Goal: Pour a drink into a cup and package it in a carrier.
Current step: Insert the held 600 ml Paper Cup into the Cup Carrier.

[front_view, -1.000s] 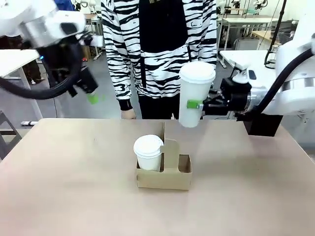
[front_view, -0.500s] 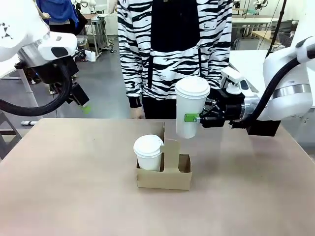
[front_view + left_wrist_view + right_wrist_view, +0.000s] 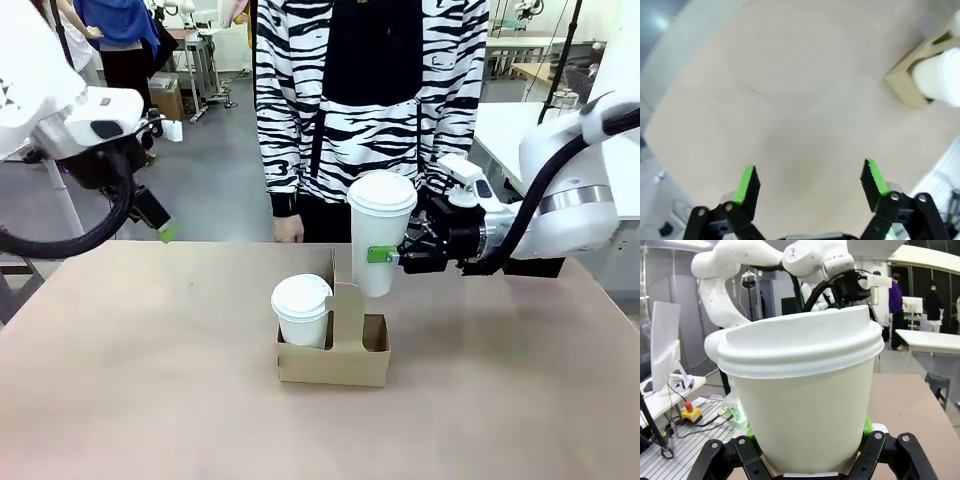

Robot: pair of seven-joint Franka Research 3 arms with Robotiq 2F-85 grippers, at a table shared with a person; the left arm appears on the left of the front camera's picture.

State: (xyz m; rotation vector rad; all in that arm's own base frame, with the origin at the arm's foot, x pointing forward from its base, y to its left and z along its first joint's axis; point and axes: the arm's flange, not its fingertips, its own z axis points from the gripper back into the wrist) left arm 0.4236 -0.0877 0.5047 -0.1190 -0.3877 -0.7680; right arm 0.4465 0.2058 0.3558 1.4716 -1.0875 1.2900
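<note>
My right gripper (image 3: 386, 255) is shut on the tall white cup (image 3: 380, 232), which has a white lid. The cup hangs upright just above the empty right slot of the brown cardboard carrier (image 3: 333, 362), behind its centre handle. Up close in the right wrist view, the cup (image 3: 800, 390) stands between the pads of the right gripper (image 3: 805, 442). The drink is hidden under the lid. A shorter lidded cup (image 3: 301, 308) stands in the carrier's left slot. My left gripper (image 3: 160, 228) hangs open above the table's far left edge; in its own view the left gripper (image 3: 810, 182) is empty, with the carrier (image 3: 910, 87) at the upper right.
A person in a zebra-striped top (image 3: 370, 90) stands at the far side, one hand (image 3: 288, 228) near the table edge behind the carrier. The tan table (image 3: 150, 380) is bare around the carrier. My left arm (image 3: 790, 260) shows behind the cup in the right wrist view.
My right gripper has carried the tall cup left and down, closer to the carrier's right slot. My left arm has drawn back to the left and lower. The person shifted slightly right.
</note>
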